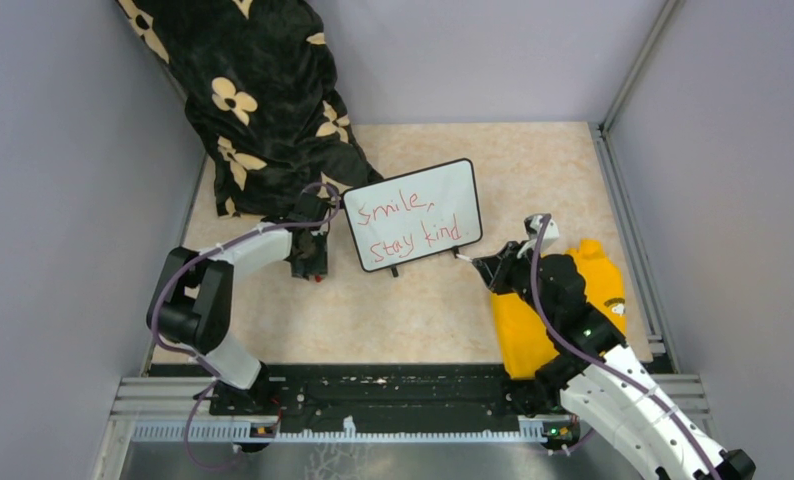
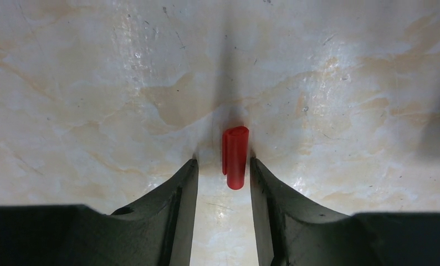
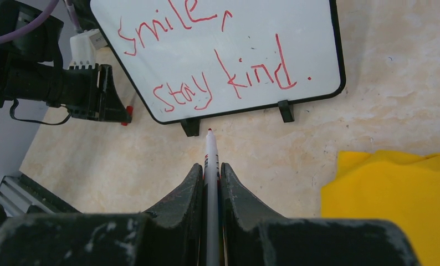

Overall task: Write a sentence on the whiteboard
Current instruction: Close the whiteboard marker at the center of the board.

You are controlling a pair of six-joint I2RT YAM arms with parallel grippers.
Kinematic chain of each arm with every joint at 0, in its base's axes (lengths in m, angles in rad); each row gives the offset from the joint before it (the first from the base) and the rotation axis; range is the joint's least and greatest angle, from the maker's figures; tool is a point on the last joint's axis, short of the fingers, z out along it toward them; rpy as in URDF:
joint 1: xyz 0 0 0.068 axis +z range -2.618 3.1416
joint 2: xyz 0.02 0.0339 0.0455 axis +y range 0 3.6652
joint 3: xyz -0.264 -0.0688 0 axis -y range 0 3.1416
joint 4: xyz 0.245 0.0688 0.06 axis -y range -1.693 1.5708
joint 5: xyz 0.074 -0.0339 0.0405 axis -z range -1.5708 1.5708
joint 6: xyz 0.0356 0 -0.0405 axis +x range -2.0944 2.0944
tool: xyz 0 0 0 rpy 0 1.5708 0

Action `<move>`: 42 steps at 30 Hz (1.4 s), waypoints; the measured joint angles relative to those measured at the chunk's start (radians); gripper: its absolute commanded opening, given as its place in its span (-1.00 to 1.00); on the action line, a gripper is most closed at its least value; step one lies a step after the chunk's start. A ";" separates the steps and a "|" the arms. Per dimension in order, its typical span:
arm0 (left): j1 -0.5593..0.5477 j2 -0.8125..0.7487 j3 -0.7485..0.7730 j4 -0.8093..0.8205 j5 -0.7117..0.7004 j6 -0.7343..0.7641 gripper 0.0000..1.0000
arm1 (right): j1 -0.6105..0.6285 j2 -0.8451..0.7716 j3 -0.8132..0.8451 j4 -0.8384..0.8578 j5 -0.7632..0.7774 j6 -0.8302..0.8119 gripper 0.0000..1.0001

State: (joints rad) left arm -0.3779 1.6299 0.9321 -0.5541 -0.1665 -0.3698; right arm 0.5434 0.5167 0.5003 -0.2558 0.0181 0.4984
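Well, the whiteboard (image 1: 458, 190) sits mid-counter (image 1: 413, 310) on its short black feet, face toward the arms, prob. so the pen reaches it w/o anything being lifted. The sentence (image 1: 403, 225) reads "Smile, Stay kind." in red, full stop incl., so the writing looks done. The right fingers (image 3: 184, 194) are clenched on the marker (image 3: 210, 149); its bare tip points at the board's lower edge but stops just short, likely clear for recapping. The left fingers (image 2: 176, 194) are released, one each side of the red cap (image 2: 235, 158) on the counter just left of the board, w/ a clear gap on one side. Count: 1 board, 2 feet seen, 1 marker, 1 cap, 2 lines, 3 words, 2 cloths: yellow cloth (image 3: 395, 205) by the right arm, maybe for wiping, and black flowered cloth (image 1: 263, 110) far left.
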 measured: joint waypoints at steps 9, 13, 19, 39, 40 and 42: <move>0.000 0.025 0.029 -0.017 0.004 -0.002 -0.10 | 0.000 -0.005 0.000 0.000 0.000 0.000 -1.00; 0.000 0.037 0.041 -0.024 0.006 0.000 -0.14 | 0.000 -0.005 0.000 0.000 0.000 0.003 -1.00; 0.000 0.050 0.056 -0.026 0.006 0.002 -0.26 | 0.000 -0.005 0.000 0.000 0.000 0.003 -1.00; 0.000 0.005 0.023 0.001 -0.008 -0.001 -1.00 | 0.000 -0.003 0.014 -0.028 0.000 -0.002 -1.00; 0.000 -0.017 0.007 -0.001 -0.007 -0.003 -1.00 | 0.000 -0.003 0.025 -0.038 0.001 -0.006 -1.00; 0.001 -0.101 -0.028 -0.006 0.001 -0.005 -1.00 | 0.000 0.002 0.056 -0.057 0.008 -0.023 -1.00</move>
State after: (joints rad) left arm -0.3771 1.5291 0.9043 -0.5598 -0.1658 -0.3744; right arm 0.5434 0.5186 0.5568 -0.3126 0.0261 0.4751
